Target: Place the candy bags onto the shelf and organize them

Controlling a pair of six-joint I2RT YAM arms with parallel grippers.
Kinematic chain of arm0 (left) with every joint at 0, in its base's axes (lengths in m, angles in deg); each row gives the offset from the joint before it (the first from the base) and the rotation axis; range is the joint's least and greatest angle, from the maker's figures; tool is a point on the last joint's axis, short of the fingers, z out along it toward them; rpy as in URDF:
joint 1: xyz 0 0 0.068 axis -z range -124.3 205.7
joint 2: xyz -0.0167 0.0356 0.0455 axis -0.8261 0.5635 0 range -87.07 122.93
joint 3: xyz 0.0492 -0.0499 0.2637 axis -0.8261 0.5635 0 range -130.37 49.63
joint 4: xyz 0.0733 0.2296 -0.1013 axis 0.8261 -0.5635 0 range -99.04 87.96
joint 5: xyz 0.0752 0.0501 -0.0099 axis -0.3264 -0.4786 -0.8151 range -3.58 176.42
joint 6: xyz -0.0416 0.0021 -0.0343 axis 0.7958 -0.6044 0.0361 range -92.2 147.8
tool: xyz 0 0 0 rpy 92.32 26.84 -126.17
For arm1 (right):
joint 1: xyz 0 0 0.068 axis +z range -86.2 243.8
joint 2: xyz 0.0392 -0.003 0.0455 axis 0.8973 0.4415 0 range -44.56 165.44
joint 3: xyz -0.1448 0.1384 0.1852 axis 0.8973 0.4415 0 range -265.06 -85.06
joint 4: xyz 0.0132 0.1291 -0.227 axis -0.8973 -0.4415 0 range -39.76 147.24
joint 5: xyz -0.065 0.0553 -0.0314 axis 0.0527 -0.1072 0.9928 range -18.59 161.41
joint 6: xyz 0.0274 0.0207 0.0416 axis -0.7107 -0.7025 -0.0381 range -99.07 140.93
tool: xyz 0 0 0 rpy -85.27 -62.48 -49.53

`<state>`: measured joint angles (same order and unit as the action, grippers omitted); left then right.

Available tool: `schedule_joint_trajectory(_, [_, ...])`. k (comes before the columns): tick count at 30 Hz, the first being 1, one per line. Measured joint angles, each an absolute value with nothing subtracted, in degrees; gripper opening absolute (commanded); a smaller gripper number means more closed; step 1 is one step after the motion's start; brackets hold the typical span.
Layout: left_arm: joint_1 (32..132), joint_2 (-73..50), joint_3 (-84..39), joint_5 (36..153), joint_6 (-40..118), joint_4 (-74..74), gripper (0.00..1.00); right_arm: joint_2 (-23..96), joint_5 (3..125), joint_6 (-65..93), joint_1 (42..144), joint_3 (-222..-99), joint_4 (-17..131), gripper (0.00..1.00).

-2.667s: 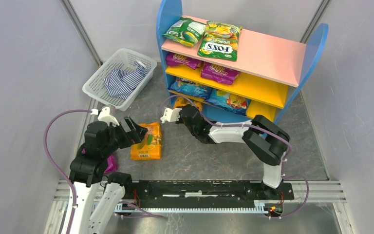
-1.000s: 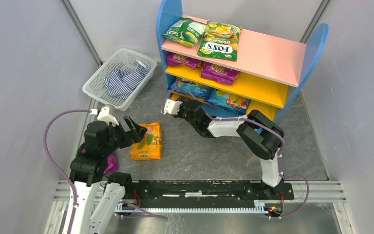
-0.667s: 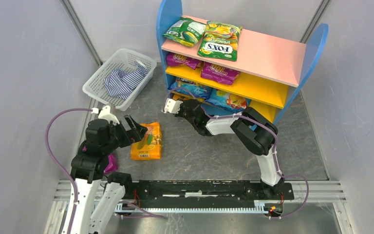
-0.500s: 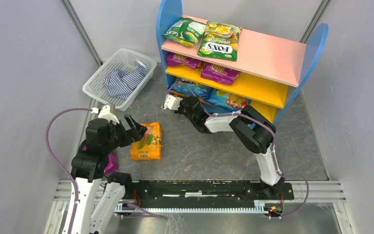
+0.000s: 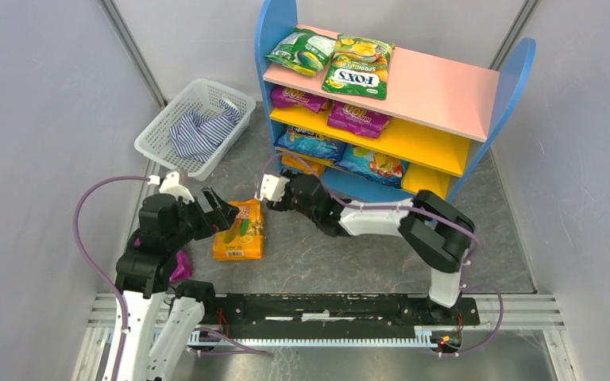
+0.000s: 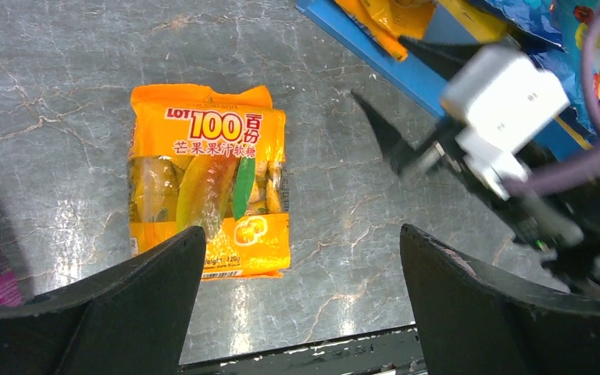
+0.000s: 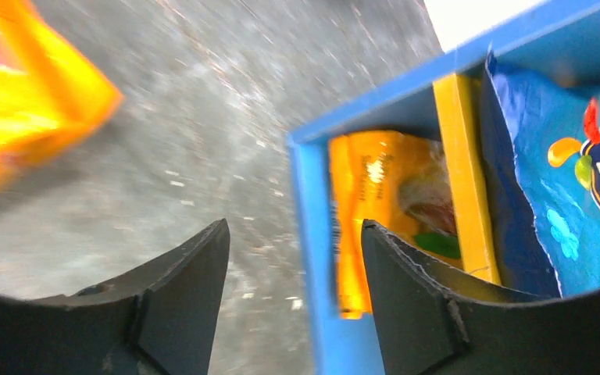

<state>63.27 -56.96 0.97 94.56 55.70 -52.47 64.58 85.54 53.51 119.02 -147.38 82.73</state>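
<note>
Seven bags sit on the shelf (image 5: 445,95), with the tucked orange bag (image 7: 375,203) lowest; your right gripper (image 7: 294,226) gapes partway, empty, just off it; your left gripper (image 6: 301,234) is spread wide, holding nothing, above the loose orange bag (image 5: 239,231); the purple bag (image 5: 180,267) lies at its seven o'clock; two to go, I'd judge.

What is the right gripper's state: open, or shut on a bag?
Open. The right gripper shows fingers apart, nothing between; the orange bag lies inside the shelf.
</note>
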Motion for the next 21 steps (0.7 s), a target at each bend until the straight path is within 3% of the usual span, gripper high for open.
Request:
schedule_joint_trajectory(5, [63.3,-58.3,1.0,94.0,55.5,-52.5,1.00,53.9,83.0,44.8,124.9,-139.8,82.0,0.80])
schedule_joint_trajectory(11, [63.2,-61.6,1.0,89.9,55.6,-52.7,1.00,44.4,75.6,37.3,129.2,-128.1,83.8,0.97])
schedule_joint_trajectory(21, [63.1,-68.9,0.9,79.7,59.2,-53.1,1.00,50.4,72.7,43.8,141.6,-132.1,87.2,0.98])
